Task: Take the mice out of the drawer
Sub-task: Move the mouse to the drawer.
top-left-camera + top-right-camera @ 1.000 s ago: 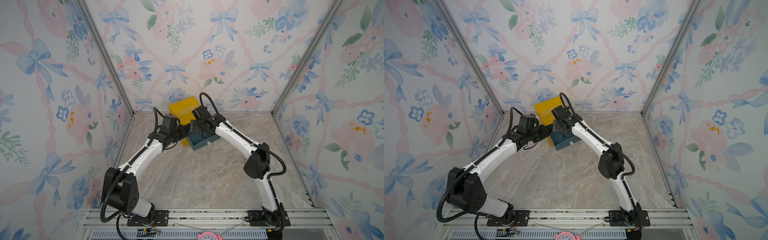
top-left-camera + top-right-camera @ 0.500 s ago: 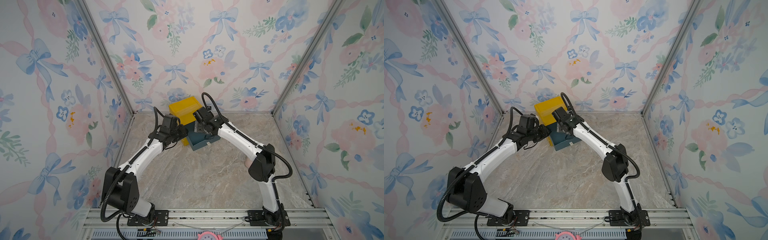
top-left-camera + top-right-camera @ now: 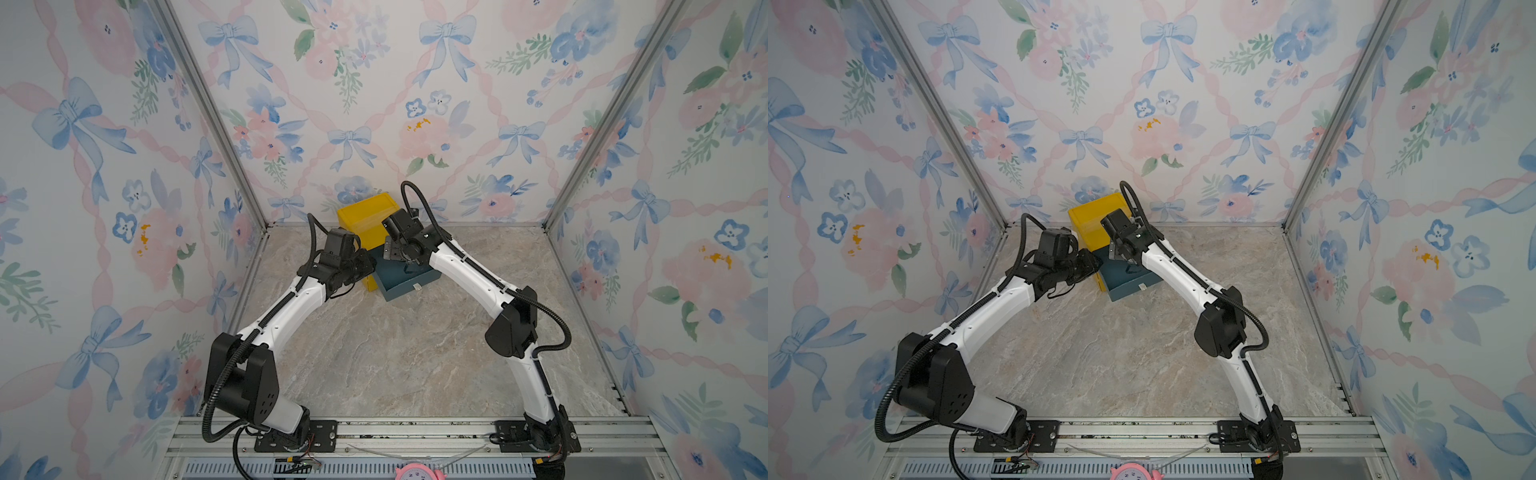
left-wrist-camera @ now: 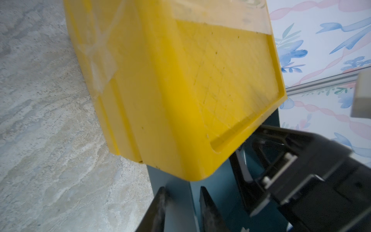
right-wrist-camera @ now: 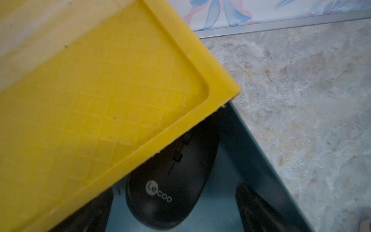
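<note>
The left gripper [image 4: 181,192] is pinched narrowly on the side wall of the blue drawer [image 4: 170,178], which is pulled out from the yellow box [image 4: 180,90]. One black mouse [image 5: 170,180] lies inside the drawer, between the wide-spread fingers of the right gripper [image 5: 174,190].

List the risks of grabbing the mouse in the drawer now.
1. The mouse lies partly under the yellow cabinet edge; the open right gripper may hit that edge as it descends.
2. The left gripper pinches the drawer wall; if it slips, the drawer could shift.
</note>
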